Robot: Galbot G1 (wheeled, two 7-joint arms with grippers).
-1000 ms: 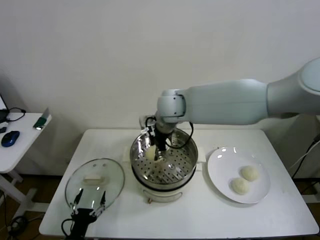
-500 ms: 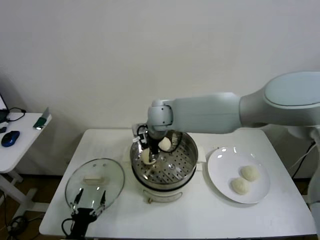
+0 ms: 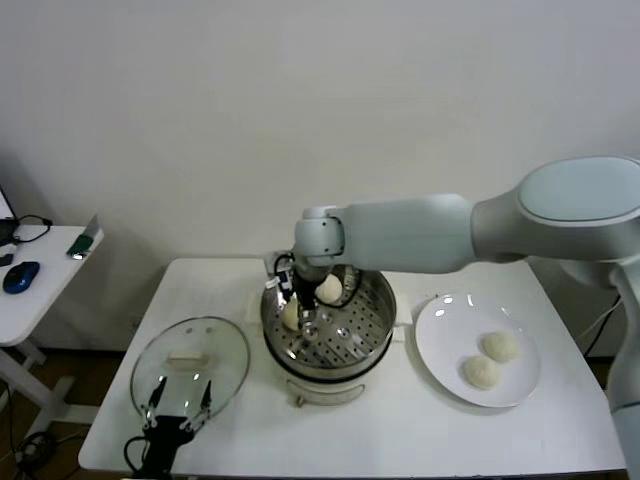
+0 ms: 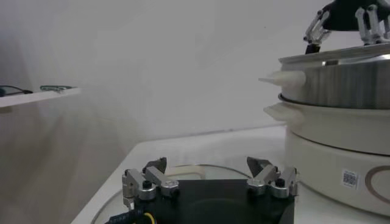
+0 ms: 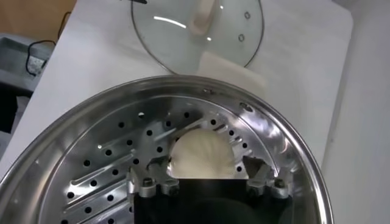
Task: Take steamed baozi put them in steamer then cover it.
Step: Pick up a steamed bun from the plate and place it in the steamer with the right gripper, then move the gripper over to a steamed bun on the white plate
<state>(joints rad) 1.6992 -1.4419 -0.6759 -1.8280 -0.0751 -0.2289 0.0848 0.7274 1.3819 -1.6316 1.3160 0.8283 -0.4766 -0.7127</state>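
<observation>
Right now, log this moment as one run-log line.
right gripper: open over bun in steamer | buns in steamer: two | plate: two buns | cover: on table | left gripper: open, idle

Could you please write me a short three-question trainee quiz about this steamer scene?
1. How many baozi remain on the plate?
2. True or false: the cover sits on the steamer.
3. Which gripper is inside the steamer: A left, B right?

Key: 1. Two, at and. 2. False; it lies on the table near the left gripper. 3. B; the right gripper is open over a bun.
</observation>
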